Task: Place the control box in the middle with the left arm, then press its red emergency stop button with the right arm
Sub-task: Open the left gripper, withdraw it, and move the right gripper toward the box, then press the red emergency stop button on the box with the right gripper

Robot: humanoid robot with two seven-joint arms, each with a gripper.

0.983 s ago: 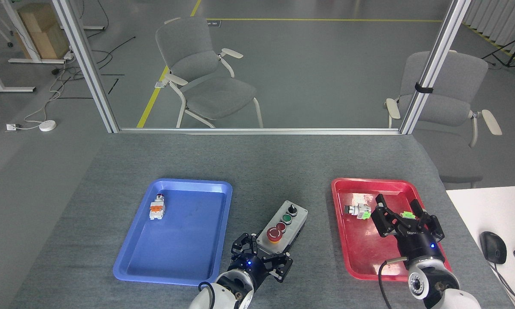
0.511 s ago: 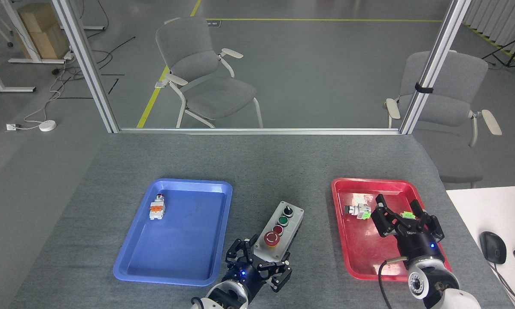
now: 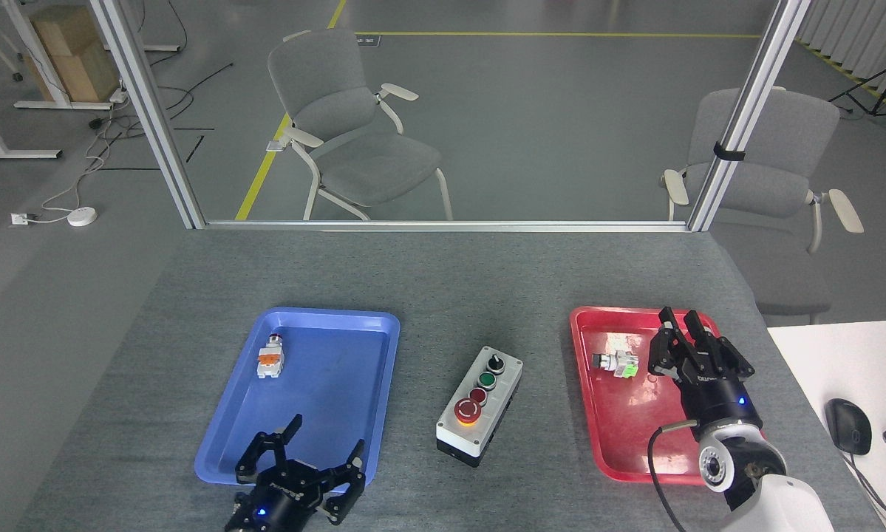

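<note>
Control box between trays, untouched by grippers

Grey control box lies flat between trays.

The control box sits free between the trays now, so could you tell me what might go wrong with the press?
The emergency stop button sits right beside the small red button, so the right gripper could hit the wrong one. The control box lies angled and unheld, left gripper away, so it may slide.
</note>
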